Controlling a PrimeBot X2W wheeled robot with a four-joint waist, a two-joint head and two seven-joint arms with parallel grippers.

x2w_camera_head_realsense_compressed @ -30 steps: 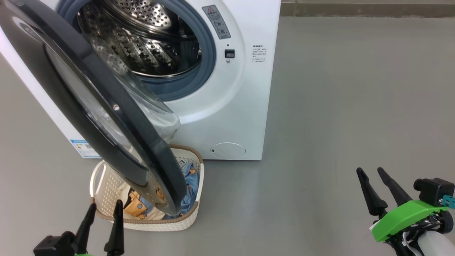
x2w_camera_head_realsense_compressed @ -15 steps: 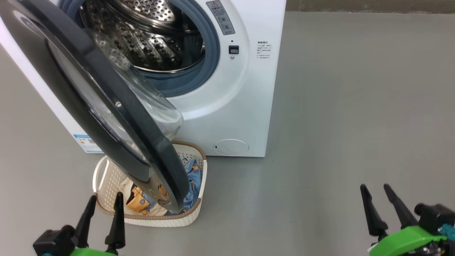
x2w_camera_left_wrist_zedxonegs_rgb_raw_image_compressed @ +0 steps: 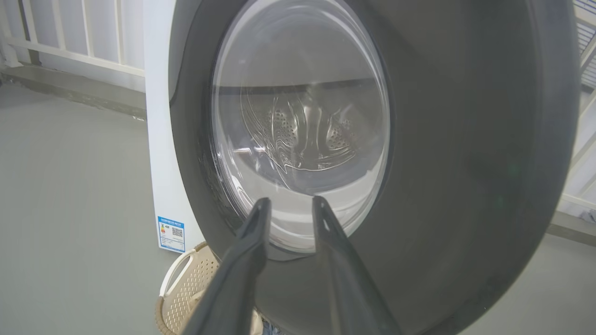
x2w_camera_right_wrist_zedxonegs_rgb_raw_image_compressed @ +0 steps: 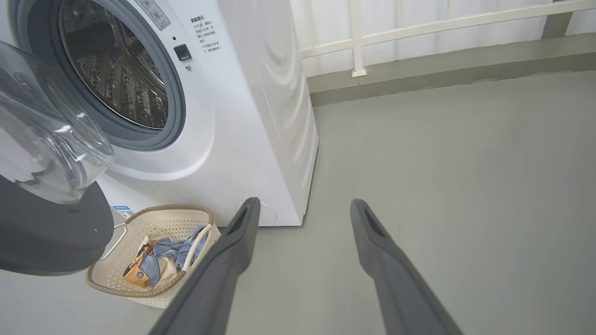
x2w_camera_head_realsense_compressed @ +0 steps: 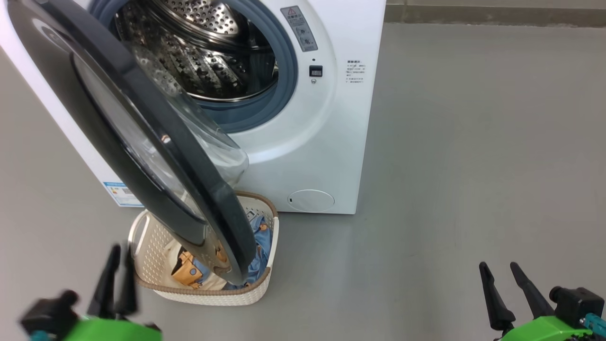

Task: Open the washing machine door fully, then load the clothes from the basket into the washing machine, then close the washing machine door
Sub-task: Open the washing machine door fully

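The white washing machine stands with its steel drum exposed. Its black washing machine door is swung part way out and hangs over the cream basket on the floor. In the basket lie the clothes, blue and cream with an orange print, partly hidden by the door. My left gripper is blurred at the basket's left end, open with a narrow gap. In the left wrist view it points at the door's outer face. My right gripper stands wide open and empty over bare floor, far right.
Grey floor spreads to the right of the machine. A white railing and a low kerb run behind it. In the right wrist view the basket and clothes sit left of the fingers, under the door's glass bulge.
My left gripper's fingers have drawn closer together and shifted left, now blurred. The right gripper has sunk lower in the head view. The camera has shifted slightly.
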